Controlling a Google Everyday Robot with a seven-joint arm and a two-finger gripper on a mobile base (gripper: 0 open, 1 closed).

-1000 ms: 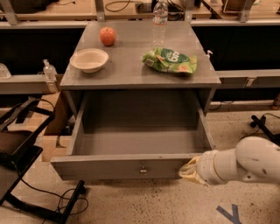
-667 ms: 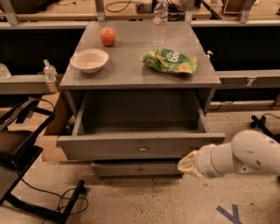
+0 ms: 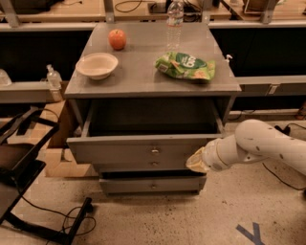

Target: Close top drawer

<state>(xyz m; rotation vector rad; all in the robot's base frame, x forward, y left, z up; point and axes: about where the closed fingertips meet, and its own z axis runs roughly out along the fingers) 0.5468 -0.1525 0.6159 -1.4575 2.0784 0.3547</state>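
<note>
The top drawer point(image 3: 134, 149) is a wide grey drawer with a small round metal knob point(image 3: 155, 151) at the centre of its front. It stands partly open under the cabinet top, and its inside looks empty. Two lower grey drawers point(image 3: 152, 184) sit below it. My gripper point(image 3: 195, 161) is at the right end of the top drawer's front, at the end of my white arm point(image 3: 258, 143) that comes in from the right. It is against or very near the front panel.
On the cabinet top point(image 3: 143, 76) are a red apple point(image 3: 117, 38), a white bowl point(image 3: 97, 65), a green chip bag point(image 3: 185, 66) and a water bottle point(image 3: 175, 14). A black chair frame point(image 3: 24, 158) and cables lie at the left. A cardboard box point(image 3: 60, 158) stands beside the cabinet.
The top drawer has slid inward, from far out to about half open. My gripper and arm have moved forward with its front panel.
</note>
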